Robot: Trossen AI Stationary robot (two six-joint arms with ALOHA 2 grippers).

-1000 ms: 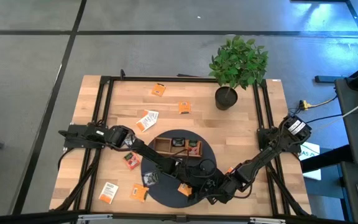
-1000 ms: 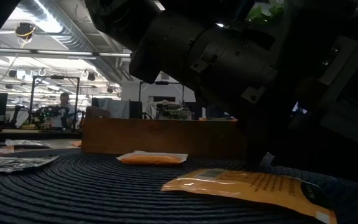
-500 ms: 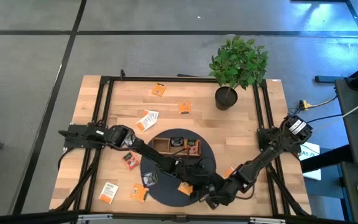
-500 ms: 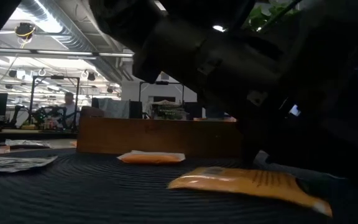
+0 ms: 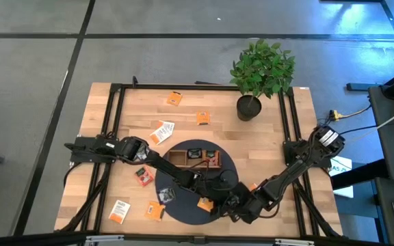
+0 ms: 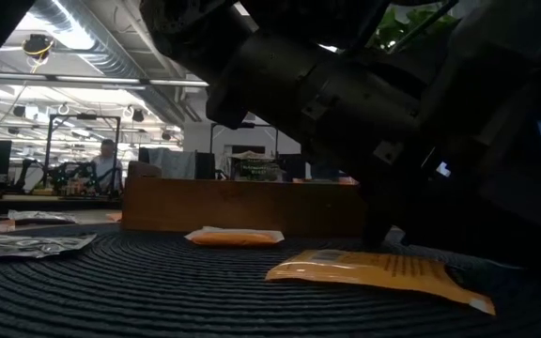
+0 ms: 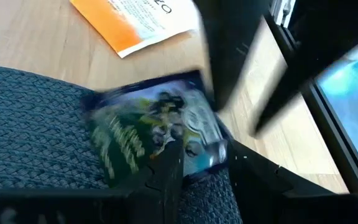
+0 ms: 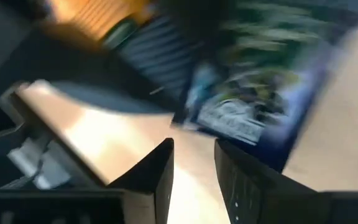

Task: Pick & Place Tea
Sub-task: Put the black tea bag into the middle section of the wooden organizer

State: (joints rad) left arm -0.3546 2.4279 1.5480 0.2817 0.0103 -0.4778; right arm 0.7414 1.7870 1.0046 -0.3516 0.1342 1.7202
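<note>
Sachets: a dark one (image 7: pixel 157 127) lies flat, askew on the mat's (image 7: pixel 30 124) near-right edge, between the left gripper (image 7: pixel 197 163) and right gripper (image 8: pixel 193 163), both part-open, holding nothing.

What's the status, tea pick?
Left end effector and right end effector, open, low over dark round woven mat. Dark green-blue tea sachet between them. Orange sachet close beside.

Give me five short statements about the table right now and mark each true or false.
1. The plant stands on the round mat. False: it stands on bare wood at the far right.
2. The wooden tray sits on the dark mat. True.
3. Both grippers are over the mat's near edge. True: left gripper, right gripper.
4. An orange sachet lies on the mat. True.
5. All sachets are in the tray. False: several lie on the wood.
</note>
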